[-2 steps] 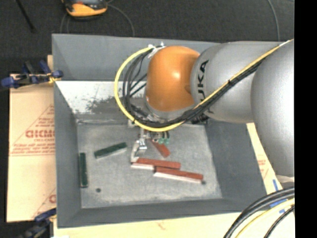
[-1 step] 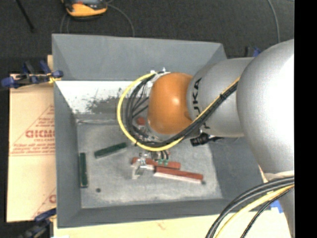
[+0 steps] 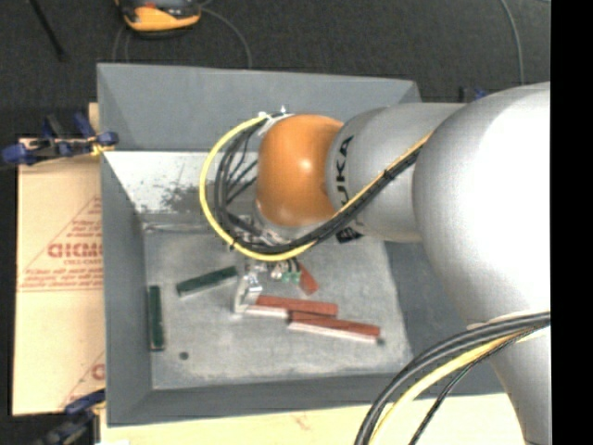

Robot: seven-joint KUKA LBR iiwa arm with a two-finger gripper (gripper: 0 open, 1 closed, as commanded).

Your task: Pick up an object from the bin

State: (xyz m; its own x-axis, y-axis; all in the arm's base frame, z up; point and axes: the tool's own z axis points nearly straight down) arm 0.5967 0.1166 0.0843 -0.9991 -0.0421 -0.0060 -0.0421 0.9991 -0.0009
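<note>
We see the pincer [image 3: 248, 293] low over the bin [image 3: 125, 248] floor, at the left end of a red-brown bar [image 3: 298, 306]. A dark green bar [image 3: 206, 283] lies just to its left. Whether the pincer is open or closed we cannot tell.

Arm [image 3: 445, 184] extended from right, pincer [image 3: 250, 290] pointing down

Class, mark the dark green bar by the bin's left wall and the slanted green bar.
Dark green bar by the left wall [image 3: 155, 318]: camera view, its middle.
Slanted green bar [image 3: 206, 283]: camera view, its middle.
</note>
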